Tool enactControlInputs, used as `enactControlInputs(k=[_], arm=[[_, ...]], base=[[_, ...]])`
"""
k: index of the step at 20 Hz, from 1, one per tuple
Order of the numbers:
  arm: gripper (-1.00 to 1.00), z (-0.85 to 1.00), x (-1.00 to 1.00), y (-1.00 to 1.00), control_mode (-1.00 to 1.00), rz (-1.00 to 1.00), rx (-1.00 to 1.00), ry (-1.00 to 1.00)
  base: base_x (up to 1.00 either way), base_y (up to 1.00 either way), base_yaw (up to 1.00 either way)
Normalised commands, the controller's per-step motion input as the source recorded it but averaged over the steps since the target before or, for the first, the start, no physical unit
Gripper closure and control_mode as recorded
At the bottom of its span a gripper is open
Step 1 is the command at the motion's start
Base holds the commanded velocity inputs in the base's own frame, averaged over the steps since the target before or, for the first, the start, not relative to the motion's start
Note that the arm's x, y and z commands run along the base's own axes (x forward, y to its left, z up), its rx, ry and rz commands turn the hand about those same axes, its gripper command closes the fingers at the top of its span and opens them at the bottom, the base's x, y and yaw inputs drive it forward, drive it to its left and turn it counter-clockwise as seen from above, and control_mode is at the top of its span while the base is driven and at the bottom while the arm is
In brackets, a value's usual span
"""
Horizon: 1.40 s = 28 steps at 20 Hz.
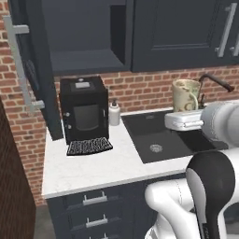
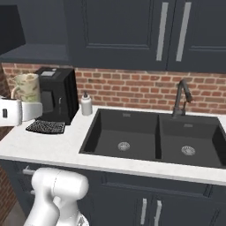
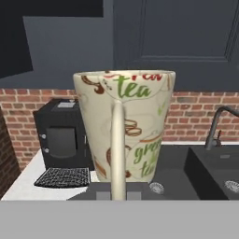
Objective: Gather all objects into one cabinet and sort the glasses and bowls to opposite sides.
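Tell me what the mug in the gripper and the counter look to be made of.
Beige patterned mug: likely glazed ceramic, a smooth cream wall printed with green "tea" lettering and brown swirls, with a thick moulded handle. Counter: pale stone or a marble-look laminate, white with faint grey mottling and a matte finish; being rendered, neither is certain.

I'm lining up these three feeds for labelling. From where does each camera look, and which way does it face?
Left base view: behind the arm's left, facing the open cabinet, coffee machine and sink; white arm lower right.
Right base view: behind its right, facing the sink and faucet; arm lower left.
Hand view: on the hand, looking along the gripper at the held mug.
Shared: mug, coffee machine, sink.
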Motion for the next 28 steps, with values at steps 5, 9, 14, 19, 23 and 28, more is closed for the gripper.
enactControlInputs(k=[5,9,14,19,23,28], arm=[[1.00,0.00,0.00,0.00,1.00,0.00,0.00,0.00],[1.00,0.00,0.00,0.00,1.00,0.00,0.00,0.00],[1.00,0.00,0.00,0.00,1.00,0.00,0.00,0.00],[1.00,0.00,0.00,0.00,1.00,0.00,0.00,0.00],[1.00,0.00,0.00,0.00,1.00,0.00,0.00,0.00],[1.00,0.00,0.00,0.00,1.00,0.00,0.00,0.00]], base=[[-0.64,-1.00,-0.15],[-0.53,-1.00,-0.29],[-0.35,-1.00,-0.45],[-0.06,-0.94,-0.64],[-0.01,-0.99,-0.56],[0.14,-0.91,-0.07]])
